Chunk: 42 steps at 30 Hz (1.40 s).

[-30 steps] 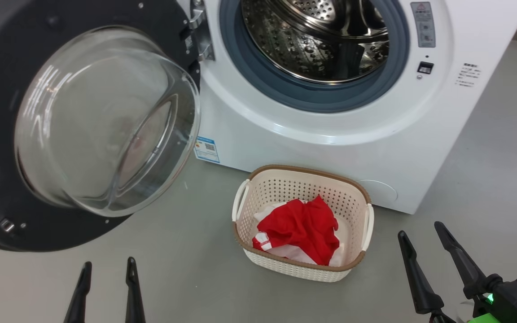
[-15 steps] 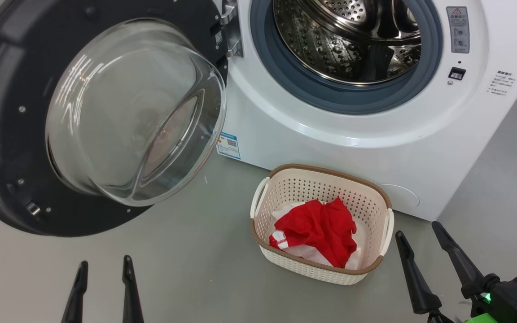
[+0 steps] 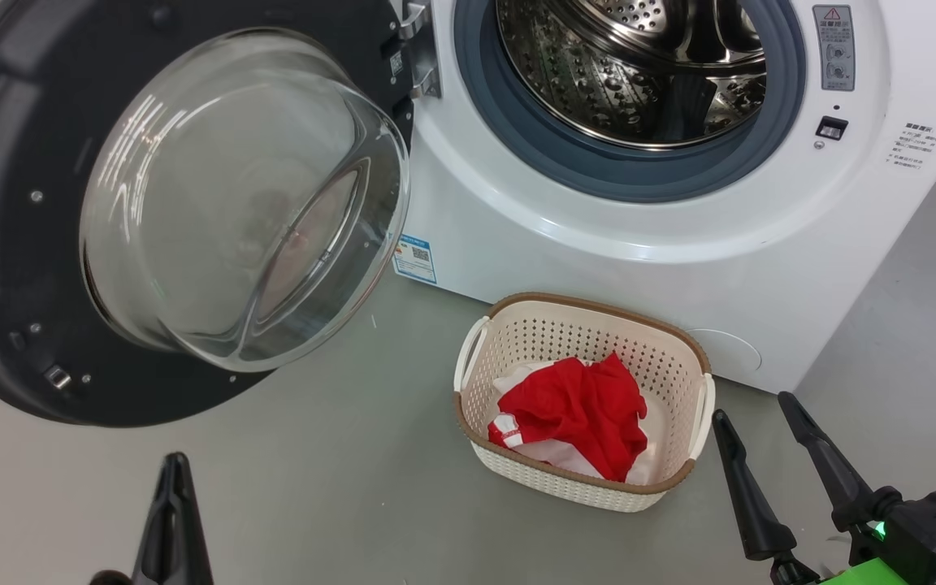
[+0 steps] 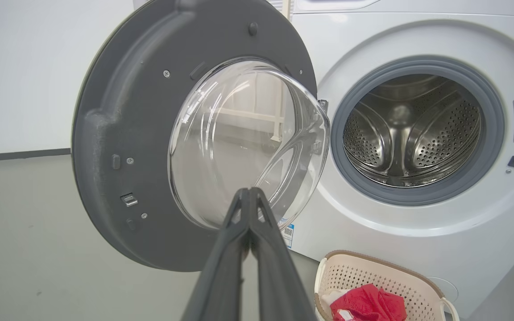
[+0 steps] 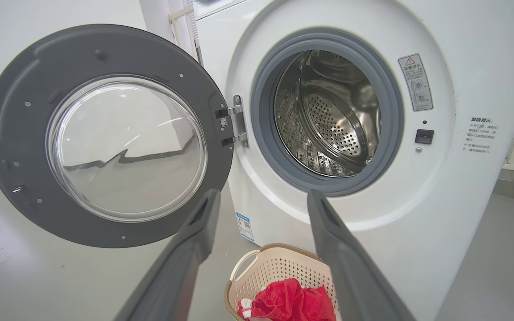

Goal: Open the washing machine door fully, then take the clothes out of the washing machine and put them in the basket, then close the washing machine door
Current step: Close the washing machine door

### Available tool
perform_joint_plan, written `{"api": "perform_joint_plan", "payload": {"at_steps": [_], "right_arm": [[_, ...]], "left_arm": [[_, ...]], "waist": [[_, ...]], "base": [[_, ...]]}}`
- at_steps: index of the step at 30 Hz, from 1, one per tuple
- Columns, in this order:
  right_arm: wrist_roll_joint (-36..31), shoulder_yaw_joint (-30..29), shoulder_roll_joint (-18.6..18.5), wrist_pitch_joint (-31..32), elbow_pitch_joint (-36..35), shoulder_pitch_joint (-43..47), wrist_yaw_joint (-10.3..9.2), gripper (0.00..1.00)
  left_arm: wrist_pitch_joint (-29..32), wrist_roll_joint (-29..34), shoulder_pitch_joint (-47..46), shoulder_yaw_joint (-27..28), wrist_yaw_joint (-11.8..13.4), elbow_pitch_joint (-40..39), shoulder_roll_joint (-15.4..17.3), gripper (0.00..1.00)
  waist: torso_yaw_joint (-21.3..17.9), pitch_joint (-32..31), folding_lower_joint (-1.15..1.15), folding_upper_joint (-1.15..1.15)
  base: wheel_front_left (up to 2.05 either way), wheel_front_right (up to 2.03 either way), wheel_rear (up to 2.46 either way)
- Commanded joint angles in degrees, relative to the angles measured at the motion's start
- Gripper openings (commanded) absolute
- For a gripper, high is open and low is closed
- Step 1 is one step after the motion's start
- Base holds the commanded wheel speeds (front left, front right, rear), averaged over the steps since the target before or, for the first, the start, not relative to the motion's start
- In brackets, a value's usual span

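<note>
Left gripper [image 3: 175, 475] now closed, empty

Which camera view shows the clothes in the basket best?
The head view: it looks down on the whole heap of red clothes inside the basket. Both wrist views cut the heap off at their bottom edge.

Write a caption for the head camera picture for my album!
Red clothes lie in the basket before the washing machine, whose door stands wide open.
</note>
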Motion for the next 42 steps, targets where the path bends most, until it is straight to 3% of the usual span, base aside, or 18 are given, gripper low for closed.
{"api": "perform_joint_plan", "payload": {"at_steps": [1, 13, 21, 30, 33, 42], "right_arm": [[-0.6, 1.5, -0.8, 0.2, -1.8, -2.3, 0.35, 1.00], [-0.9, 1.5, -0.8, 0.7, -2.1, -2.2, 0.35, 1.00], [-1.1, 1.8, -0.8, 1.0, -2.4, -2.0, 0.35, 1.00], [-1.5, 1.7, -0.8, 1.7, -2.9, -2.2, 0.35, 1.00], [-1.4, 1.7, -0.8, 1.8, -3.0, -2.0, 0.35, 1.00], [-1.2, 1.6, -0.8, 2.3, -3.2, -1.9, 0.35, 1.00]], "left_arm": [[-0.7, -0.4, -1.5, 3.1, -0.3, -2.1, 0.5, 0.00], [-0.7, -4.7, -6.2, 12.3, -4.1, -6.0, -2.7, 0.00], [-0.7, -12.1, -13.2, 22.0, -10.2, -3.8, -6.6, 0.00], [-0.7, -24.3, -22.8, 32.4, -16.9, 5.4, -9.2, 0.00], [-0.7, -27.7, -26.3, 36.0, -18.1, 9.2, -8.4, 0.00], [3.4, -30.9, -37.1, 39.8, -18.4, 22.8, -0.5, 0.00]], "waist": [[-0.1, 0.0, 0.00, 0.00], [-1.3, -0.1, 0.00, 0.00], [-2.3, 0.0, 0.00, 0.00], [-3.4, 0.5, 0.00, 0.00], [-3.7, 0.4, 0.00, 0.00], [-4.4, 0.4, 0.00, 0.00]], "base": [[0.00, 0.00, 0.00], [0.00, 0.00, 0.00], [0.00, 0.00, 0.00], [0.00, 0.00, 0.00], [0.00, 0.00, 0.00], [0.00, 0.00, 0.00]]}}
